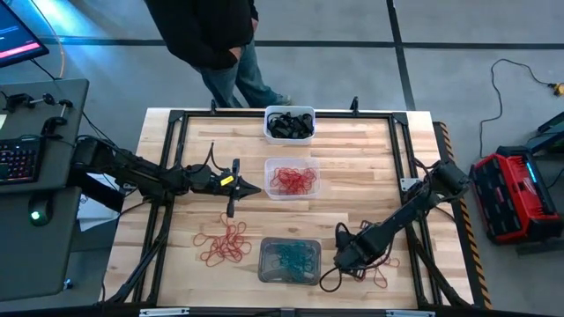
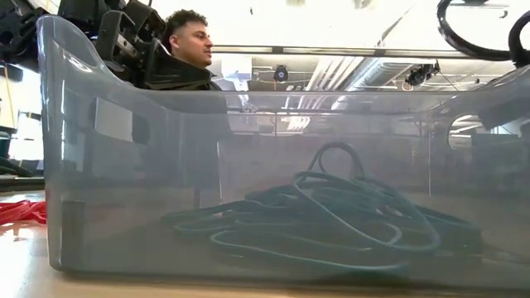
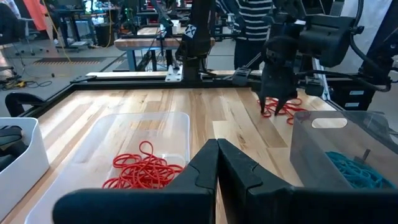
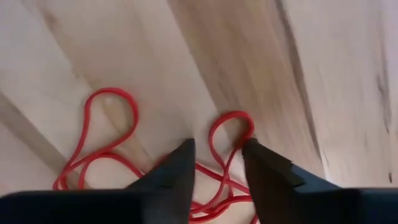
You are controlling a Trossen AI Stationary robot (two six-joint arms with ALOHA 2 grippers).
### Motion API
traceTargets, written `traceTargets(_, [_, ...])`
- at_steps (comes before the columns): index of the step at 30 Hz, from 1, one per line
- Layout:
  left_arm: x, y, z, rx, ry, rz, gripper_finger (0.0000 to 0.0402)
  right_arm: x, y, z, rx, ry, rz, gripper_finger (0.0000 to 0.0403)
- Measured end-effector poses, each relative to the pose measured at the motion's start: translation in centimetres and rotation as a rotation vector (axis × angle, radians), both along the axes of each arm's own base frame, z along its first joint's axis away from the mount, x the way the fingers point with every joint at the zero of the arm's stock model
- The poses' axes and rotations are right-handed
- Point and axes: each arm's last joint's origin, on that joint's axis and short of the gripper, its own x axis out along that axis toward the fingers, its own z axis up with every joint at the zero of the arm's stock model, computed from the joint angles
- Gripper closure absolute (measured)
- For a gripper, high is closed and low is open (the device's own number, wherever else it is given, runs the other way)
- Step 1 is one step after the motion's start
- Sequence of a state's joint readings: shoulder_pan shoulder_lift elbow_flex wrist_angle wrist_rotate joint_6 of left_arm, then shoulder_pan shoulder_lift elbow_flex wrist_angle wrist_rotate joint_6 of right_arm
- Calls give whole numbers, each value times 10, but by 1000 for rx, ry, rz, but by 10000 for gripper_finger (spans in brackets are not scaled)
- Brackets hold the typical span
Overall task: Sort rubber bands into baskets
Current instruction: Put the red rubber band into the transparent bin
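Three baskets stand in a column down the table's middle. The white one point(image 1: 289, 123) holds black rubber bands, the clear one point(image 1: 292, 178) red bands point(image 3: 144, 169), and the grey one point(image 1: 289, 261) teal bands point(image 2: 331, 215). Loose red bands lie on the table in a pile left of the grey basket point(image 1: 225, 245) and in a smaller bunch right of it point(image 1: 377, 269). My right gripper point(image 4: 217, 146) is open and low over that right bunch, with a red loop point(image 4: 231, 127) between its fingertips. My left gripper point(image 3: 217, 149) is shut and empty, left of the clear basket. My right gripper comes at the red bunch from above, pointing down, its fingertips on either side of one band's loop end point(image 4: 239, 118), which lies flat on the table. One side of the loop runs up to a fingertip point(image 4: 250, 148). I cannot tell whether it touches.
A person stands beyond the table's far edge point(image 1: 220, 44). A black frame runs around the tabletop point(image 1: 176, 119). Bare wood lies between the baskets and the table's right edge point(image 1: 370, 176). A desk with a keyboard stands to the left point(image 1: 22, 158).
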State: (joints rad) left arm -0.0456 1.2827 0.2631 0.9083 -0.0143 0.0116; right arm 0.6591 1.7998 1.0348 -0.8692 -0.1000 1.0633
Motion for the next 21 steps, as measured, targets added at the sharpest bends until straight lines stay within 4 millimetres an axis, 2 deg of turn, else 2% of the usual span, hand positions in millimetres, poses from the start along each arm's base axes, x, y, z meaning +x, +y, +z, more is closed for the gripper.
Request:
traceTargets(5, [0, 0, 0, 0, 0, 0, 402, 5, -6, 2, 32, -14, 78, 382])
traceTargets(6, [0, 0, 0, 0, 0, 0, 401, 5, -8, 4, 23, -27, 91, 392])
traceTargets(12, [0, 0, 0, 0, -1, 0, 402, 7, -21, 32, -42, -192, 86, 391])
traceTargets(21, [0, 0, 0, 0, -1, 1, 401, 1, -36, 85, -190, -549, 90, 402])
